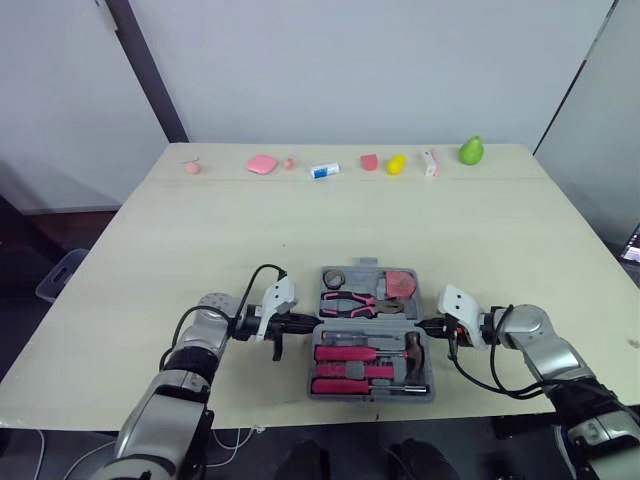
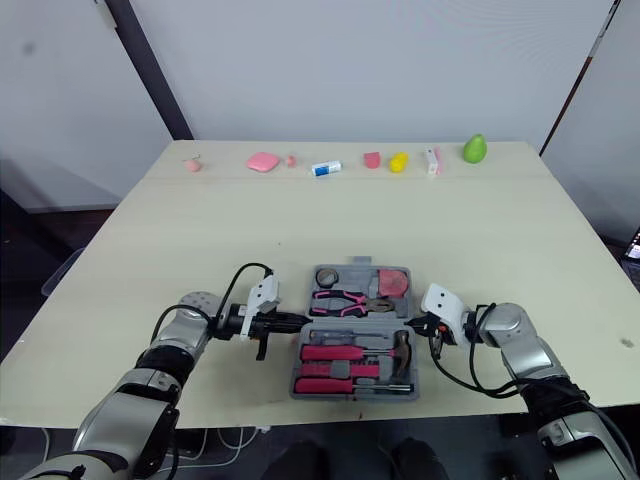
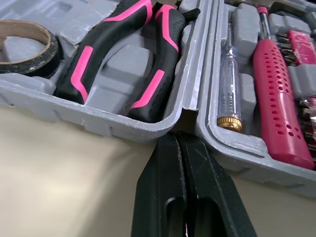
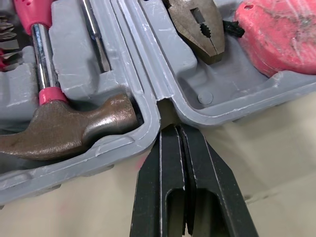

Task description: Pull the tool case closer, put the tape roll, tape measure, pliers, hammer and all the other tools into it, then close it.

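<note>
The grey tool case (image 1: pixel 371 396) lies open near the table's front edge. Its far half holds the tape roll (image 1: pixel 333 277), the pink-handled pliers (image 1: pixel 350 302) and the red tape measure (image 1: pixel 402 284). The near half holds the hammer (image 1: pixel 412 350) and pink screwdrivers (image 1: pixel 345 353). My left gripper (image 1: pixel 308 322) is shut, its tips (image 3: pixel 177 136) at the hinge notch on the case's left side. My right gripper (image 1: pixel 425 326) is shut too, its tips (image 4: pixel 173 128) at the hinge notch on the right side, beside the hammer head (image 4: pixel 74 126).
A row of small items runs along the table's far edge, among them a pink pad (image 1: pixel 262 163), a white and blue piece (image 1: pixel 324 171), a yellow piece (image 1: pixel 396 163) and a green pear (image 1: pixel 471 150). The front table edge (image 1: pixel 300 422) is just below the case.
</note>
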Action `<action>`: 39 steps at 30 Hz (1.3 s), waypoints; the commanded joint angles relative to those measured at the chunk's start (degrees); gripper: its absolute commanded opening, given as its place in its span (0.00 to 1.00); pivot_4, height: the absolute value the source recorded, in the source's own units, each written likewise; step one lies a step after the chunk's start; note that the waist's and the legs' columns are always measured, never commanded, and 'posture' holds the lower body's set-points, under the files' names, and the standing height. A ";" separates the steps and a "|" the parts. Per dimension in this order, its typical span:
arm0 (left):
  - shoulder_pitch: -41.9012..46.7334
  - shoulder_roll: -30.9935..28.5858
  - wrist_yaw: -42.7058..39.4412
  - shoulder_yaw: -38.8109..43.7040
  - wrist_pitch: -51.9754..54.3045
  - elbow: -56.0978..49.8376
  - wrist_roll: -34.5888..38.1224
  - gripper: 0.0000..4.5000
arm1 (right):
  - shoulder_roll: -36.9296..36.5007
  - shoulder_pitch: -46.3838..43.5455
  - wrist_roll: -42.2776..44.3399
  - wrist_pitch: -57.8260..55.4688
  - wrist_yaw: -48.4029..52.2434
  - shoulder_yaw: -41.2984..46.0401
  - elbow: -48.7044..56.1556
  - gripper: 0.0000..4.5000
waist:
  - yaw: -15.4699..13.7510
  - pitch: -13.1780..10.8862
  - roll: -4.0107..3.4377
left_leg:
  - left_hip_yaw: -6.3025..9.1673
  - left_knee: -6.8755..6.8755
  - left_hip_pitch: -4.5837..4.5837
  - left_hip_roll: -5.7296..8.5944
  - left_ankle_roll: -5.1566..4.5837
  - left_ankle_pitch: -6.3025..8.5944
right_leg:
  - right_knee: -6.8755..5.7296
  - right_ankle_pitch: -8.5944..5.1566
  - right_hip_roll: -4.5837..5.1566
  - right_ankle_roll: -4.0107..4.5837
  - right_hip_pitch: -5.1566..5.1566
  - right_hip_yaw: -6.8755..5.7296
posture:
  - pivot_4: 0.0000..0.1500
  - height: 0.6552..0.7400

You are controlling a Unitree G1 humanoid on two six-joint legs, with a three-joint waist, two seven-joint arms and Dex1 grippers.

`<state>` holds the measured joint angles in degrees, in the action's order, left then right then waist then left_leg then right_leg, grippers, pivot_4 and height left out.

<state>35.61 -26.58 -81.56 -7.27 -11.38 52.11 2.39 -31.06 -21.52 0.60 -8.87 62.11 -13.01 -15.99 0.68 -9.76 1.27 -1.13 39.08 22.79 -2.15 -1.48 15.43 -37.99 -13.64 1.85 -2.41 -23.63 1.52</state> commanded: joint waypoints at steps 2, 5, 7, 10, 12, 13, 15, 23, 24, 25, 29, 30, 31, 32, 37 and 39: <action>-2.64 0.99 -3.31 -2.62 3.35 -2.94 -0.17 0.02 | -0.09 2.20 2.17 -1.64 1.74 -0.57 4.29 0.00 | 0.02 0.00 0.00 | 0.00 0.00 0.00 0.00 0.00 0.00 | 0.00 0.00 0.00 0.00 0.00 0.00 | 1.00 1.00; -3.51 0.74 -3.65 -2.75 4.22 -4.30 -0.24 0.02 | -0.59 3.39 2.22 -2.11 1.66 -0.39 5.24 0.00 | -0.02 0.03 -0.02 | 0.01 0.00 -0.01 0.00 0.00 0.00 | -0.01 0.00 0.00 0.00 0.01 -0.01 | 1.00 1.00; -3.95 0.65 -3.87 -2.88 4.73 -5.00 -0.27 0.02 | -0.70 3.75 2.36 -2.40 1.45 -0.24 5.68 0.00 | 0.00 0.04 -0.03 | 0.01 0.00 -0.01 0.00 0.00 0.00 | -0.01 0.00 0.00 0.00 0.01 0.00 | 1.00 1.00; -4.25 0.52 -3.90 -2.99 4.97 -5.37 -0.47 0.02 | -0.81 3.98 2.52 -2.63 1.06 -0.16 6.00 0.00 | 0.00 0.05 -0.04 | 0.01 0.00 -0.02 0.00 0.00 0.00 | -0.01 0.00 0.00 0.00 0.01 -0.01 | 1.00 1.00; -4.01 0.52 -3.28 -2.65 4.85 -4.96 -0.49 0.02 | -0.57 3.77 2.30 -2.08 0.23 0.07 5.63 0.00 | 0.00 0.05 -0.04 | 0.01 0.00 -0.02 0.00 0.00 0.00 | -0.01 0.00 0.00 0.00 0.01 -0.01 | 1.00 1.00; -3.91 0.56 -3.01 -2.50 4.87 -4.82 -0.47 0.02 | -0.50 3.69 2.23 -1.85 -0.05 0.16 5.46 0.00 | 0.00 0.06 -0.04 | 0.01 0.00 -0.02 0.00 0.00 0.00 | -0.01 0.00 0.00 0.00 0.01 -0.01 | 1.00 1.00; -3.52 0.31 -2.98 -2.58 4.72 -4.24 -0.80 0.02 | -0.42 3.34 2.01 -1.48 -0.65 0.37 4.76 0.00 | 0.01 0.06 -0.04 | 0.01 0.00 -0.02 0.00 0.00 0.00 | -0.01 0.00 0.00 0.00 0.01 -0.01 | 1.00 1.00; -3.91 -1.07 -3.07 -1.72 5.14 -4.82 -0.35 0.02 | -1.18 3.26 2.90 -1.47 -2.01 2.23 3.82 0.00 | 0.07 0.06 -0.04 | 0.01 0.01 -0.02 0.00 0.00 0.00 | -0.01 0.00 -0.01 0.00 0.01 0.00 | 1.00 1.00; -4.07 -1.23 -2.54 -1.44 4.80 -4.89 -0.31 0.02 | -1.29 3.38 3.18 -1.72 -2.21 2.60 3.79 0.00 | 0.07 0.05 -0.04 | 0.00 0.01 -0.02 0.00 0.00 0.00 | -0.01 0.00 -0.01 0.00 0.01 0.01 | 1.00 1.00; -4.24 -1.43 -2.26 -1.18 4.58 -5.07 -0.18 0.02 | -1.46 3.47 3.37 -1.85 -2.41 2.93 3.72 0.00 | 0.08 0.06 -0.04 | 0.00 0.01 -0.02 0.00 0.00 0.00 | -0.01 0.00 -0.01 0.00 0.01 0.01 | 1.00 1.00; -5.58 -2.86 -0.14 1.57 4.07 -7.82 2.02 0.02 | -2.85 3.04 4.50 -2.35 -3.41 5.40 2.43 0.00 | 0.12 0.05 -0.04 | 0.00 0.01 -0.02 0.00 0.00 0.00 | -0.02 0.00 -0.01 0.00 0.01 0.01 | 1.00 1.00; -6.08 -3.30 0.28 2.22 3.90 -8.83 2.66 0.02 | -3.20 2.80 4.75 -2.59 -3.58 6.04 2.04 0.00 | 0.14 0.05 -0.04 | -0.01 0.01 -0.02 0.00 0.00 0.00 | -0.01 0.00 -0.01 0.00 0.00 0.02 | 1.00 1.00; -6.66 -3.97 0.63 3.00 3.83 -10.08 3.46 0.02 | -3.53 2.55 5.28 -3.24 -3.63 6.78 1.71 0.00 | 0.20 0.05 -0.04 | -0.01 0.01 -0.02 -0.01 0.00 0.00 | -0.01 0.00 0.00 0.00 0.00 0.03 | 1.00 1.00; -7.10 -4.40 0.94 3.37 3.93 -11.07 4.00 0.02 | -3.78 2.39 5.72 -3.65 -3.61 7.18 1.49 0.00 | 0.23 0.04 -0.04 | -0.01 0.01 -0.02 -0.02 0.00 0.00 | -0.01 0.00 -0.01 0.00 0.00 0.03 | 1.00 1.00; -11.59 -6.21 0.54 8.60 7.00 -22.57 12.21 0.00 | -3.78 -0.39 10.56 -8.97 -3.87 11.97 -0.90 0.28 | 0.18 0.02 -0.05 | 0.03 0.01 -0.01 -0.08 0.00 0.00 | -0.04 0.00 -0.05 0.02 -0.02 0.01 | 1.00 1.00; -14.72 -6.45 -1.51 9.12 9.95 -30.52 16.45 0.00 | -2.56 -2.57 14.42 -13.63 -3.55 14.41 -2.45 0.53 | 0.12 0.02 -0.06 | 0.00 0.01 -0.01 -0.06 0.00 0.00 | -0.03 0.00 0.01 0.01 -0.02 0.03 | 1.00 1.00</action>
<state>22.58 -32.64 -81.26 0.80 -3.59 28.28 14.53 -34.12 -22.35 11.01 -19.10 58.31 -1.68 -18.32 0.80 -9.74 1.21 -1.12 39.08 22.79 -2.21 -1.48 15.43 -37.99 -13.64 1.89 -2.40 -23.65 1.57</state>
